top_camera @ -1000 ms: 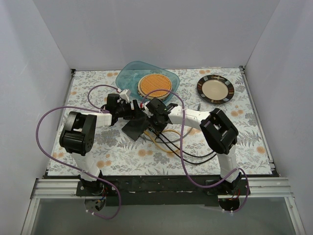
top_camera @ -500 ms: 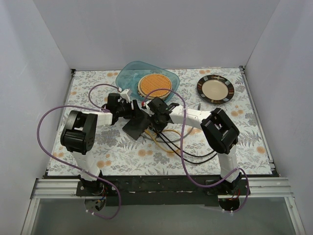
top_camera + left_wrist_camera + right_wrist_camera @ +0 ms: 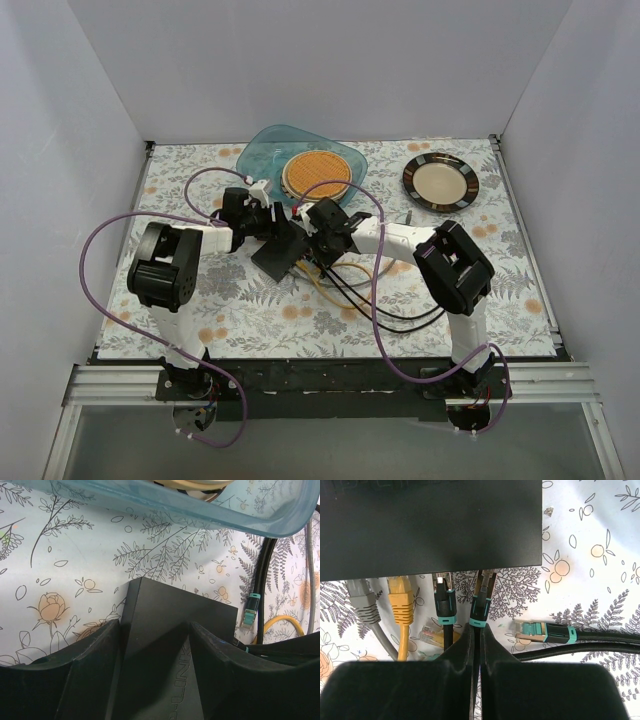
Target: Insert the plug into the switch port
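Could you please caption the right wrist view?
The right gripper holds a teal-booted plug at the black switch, beside a grey cable and a yellow cable.

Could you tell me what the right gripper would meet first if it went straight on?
Most likely the switch: the right gripper, shut on a teal-collared plug, points at its port edge, and the plug tip looks nearly there. Depth is unclear.

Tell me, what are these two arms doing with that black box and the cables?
The left pincer straddles the black switch. The right pincer is shut on a teal-collared plug, whose tip sits right at the switch's port edge. Whether it is seated yet cannot be told.
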`<state>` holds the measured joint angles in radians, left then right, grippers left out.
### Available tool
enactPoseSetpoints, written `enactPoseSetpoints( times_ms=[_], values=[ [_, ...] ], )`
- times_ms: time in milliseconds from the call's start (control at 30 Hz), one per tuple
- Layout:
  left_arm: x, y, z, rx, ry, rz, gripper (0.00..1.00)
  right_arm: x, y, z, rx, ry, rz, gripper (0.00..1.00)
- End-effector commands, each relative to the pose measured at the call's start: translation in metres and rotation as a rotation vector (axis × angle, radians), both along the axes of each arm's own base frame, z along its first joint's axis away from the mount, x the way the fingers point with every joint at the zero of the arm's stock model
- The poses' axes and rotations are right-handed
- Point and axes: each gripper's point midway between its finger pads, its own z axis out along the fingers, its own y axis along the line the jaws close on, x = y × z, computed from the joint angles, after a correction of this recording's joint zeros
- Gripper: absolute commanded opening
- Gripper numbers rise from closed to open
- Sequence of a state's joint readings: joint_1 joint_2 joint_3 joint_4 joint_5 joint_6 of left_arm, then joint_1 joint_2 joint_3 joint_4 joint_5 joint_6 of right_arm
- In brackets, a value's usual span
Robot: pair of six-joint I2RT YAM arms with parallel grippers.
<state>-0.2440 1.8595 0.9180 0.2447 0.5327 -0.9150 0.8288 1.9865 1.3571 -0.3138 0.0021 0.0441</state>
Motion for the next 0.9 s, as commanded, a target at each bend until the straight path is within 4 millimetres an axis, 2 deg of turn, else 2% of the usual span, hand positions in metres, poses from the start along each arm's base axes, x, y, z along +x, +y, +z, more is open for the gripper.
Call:
enactPoseSetpoints(
  times_ms=[0, 367, 567, 867],
  values=[
    [-0.058, -0.043, -0.013, -0.065, 0.156, -0.178, 0.56, 0.032, 0.054, 0.059, 0.242, -0.202, 0.076, 0.01],
    [-0.050, -0.041, -0.005, -0.060, 0.097, -0.145, 0.56, 0.013, 0.028, 0.045, 0.126, -0.145, 0.144, 0.01],
    [-0.052, -0.042, -0.002, -0.075, 0.094, -0.156, 0.56, 0.016, 0.030, 0.046, 0.134, -0.134, 0.129, 0.01],
    [-0.061, -0.049, 0.003, -0.096, 0.089, -0.201, 0.52, 0.036, 0.043, 0.058, 0.190, -0.143, 0.075, 0.01]
  ],
)
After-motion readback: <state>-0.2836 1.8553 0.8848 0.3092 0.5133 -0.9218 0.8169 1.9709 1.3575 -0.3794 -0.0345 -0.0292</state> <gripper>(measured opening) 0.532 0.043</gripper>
